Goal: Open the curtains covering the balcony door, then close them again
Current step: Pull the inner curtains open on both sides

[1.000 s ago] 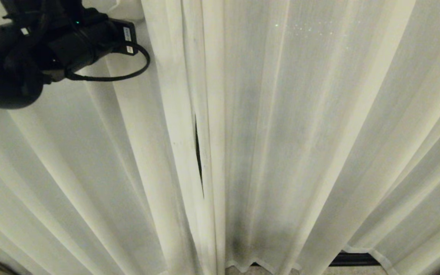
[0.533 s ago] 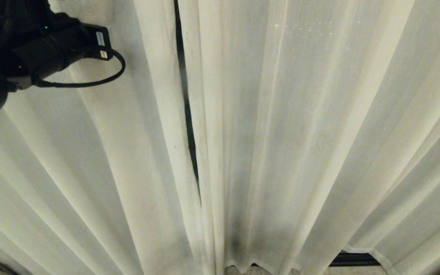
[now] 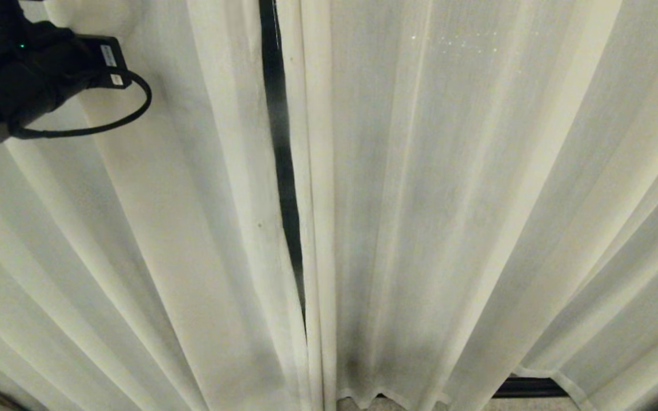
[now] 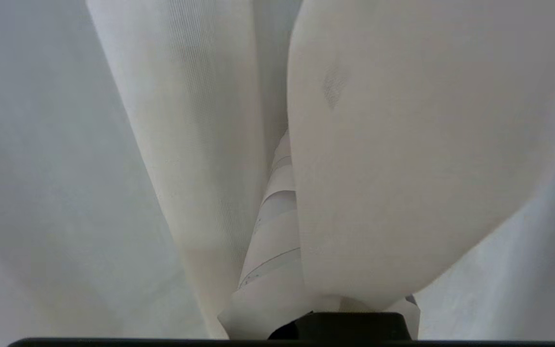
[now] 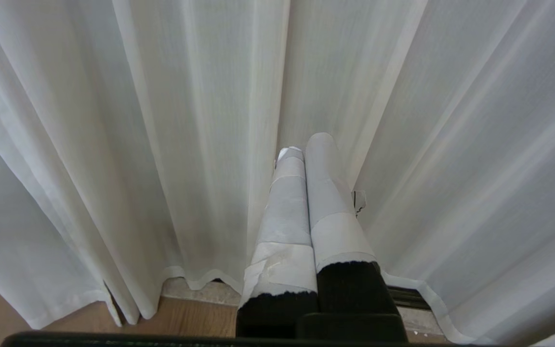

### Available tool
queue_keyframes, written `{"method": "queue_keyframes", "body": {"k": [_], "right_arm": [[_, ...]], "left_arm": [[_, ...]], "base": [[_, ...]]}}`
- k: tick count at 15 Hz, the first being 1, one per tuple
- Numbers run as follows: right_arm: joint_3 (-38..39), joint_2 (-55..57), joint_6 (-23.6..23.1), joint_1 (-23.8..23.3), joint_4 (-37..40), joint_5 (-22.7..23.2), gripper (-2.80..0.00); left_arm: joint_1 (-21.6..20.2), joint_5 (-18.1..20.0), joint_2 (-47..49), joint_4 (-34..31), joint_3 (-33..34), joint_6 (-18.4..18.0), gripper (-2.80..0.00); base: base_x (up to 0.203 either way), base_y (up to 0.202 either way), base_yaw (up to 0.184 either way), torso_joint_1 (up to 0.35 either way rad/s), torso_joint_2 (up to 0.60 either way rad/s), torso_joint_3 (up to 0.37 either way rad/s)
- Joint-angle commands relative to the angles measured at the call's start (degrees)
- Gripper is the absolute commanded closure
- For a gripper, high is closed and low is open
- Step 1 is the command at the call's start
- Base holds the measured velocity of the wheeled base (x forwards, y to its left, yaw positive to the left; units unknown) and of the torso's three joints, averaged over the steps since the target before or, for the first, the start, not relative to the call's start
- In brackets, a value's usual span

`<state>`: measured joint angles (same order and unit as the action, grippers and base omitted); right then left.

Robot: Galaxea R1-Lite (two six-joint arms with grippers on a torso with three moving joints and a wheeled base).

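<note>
Backdrop: curtains (image 3: 420, 200) hanging pleated, dark gap (image 3: 280, 142) showing.
Left hand (image 4: 277, 212): clamping shut on a curtain fold.
Right hand (image 5: 306, 159): closed, empty, pointing at the curtains.

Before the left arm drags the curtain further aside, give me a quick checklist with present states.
1. Left pincer shut on curtain fabric: ok, cloth wraps its taped fingers.
2. Gap between the left panel and the right panel: ok, a dark slit shows.
3. Balcony door exposed: not ok, only that slit.
4. Right pincer idle: ok, shut, low by the hem.
5. Cable loop free of fabric: cannot tell.
</note>
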<state>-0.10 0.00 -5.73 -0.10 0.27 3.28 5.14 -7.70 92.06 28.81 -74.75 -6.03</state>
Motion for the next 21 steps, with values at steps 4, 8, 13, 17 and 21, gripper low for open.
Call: {"method": "queue_keyframes", "body": {"k": [4,8,13,17,21], "right_arm": [[0.0,0.1,-0.1,0.0,0.0,0.1,0.0],[0.0,0.1,-0.1,0.0,0.0,0.1,0.0],[0.0,0.1,-0.1,0.0,0.0,0.1,0.0],[0.0,0.1,-0.1,0.0,0.0,0.1,0.0],[0.0,0.1,-0.1,0.0,0.0,0.1,0.0]], "left_arm": [[-0.4,0.0,-0.1,0.2,0.2,1.1,0.0],[-0.5,0.0,-0.1,0.2,0.2,1.1,0.0],[-2.2,0.0,-0.1,0.2,0.2,1.2,0.0],[-3.4,0.1,-0.2,0.2,0.2,1.4,0.0],[-3.4,0.0,-0.3,0.2,0.2,1.9,0.0]], "base": [[0.0,0.0,0.0,0.0,0.0,0.0],[0.0,0.0,0.0,0.0,0.0,0.0],[0.001,0.102,-0.003,0.002,0.0,0.002],[0.0,0.194,0.002,0.006,0.0,0.003],[0.0,0.193,0.003,0.003,0.0,0.0]]}}
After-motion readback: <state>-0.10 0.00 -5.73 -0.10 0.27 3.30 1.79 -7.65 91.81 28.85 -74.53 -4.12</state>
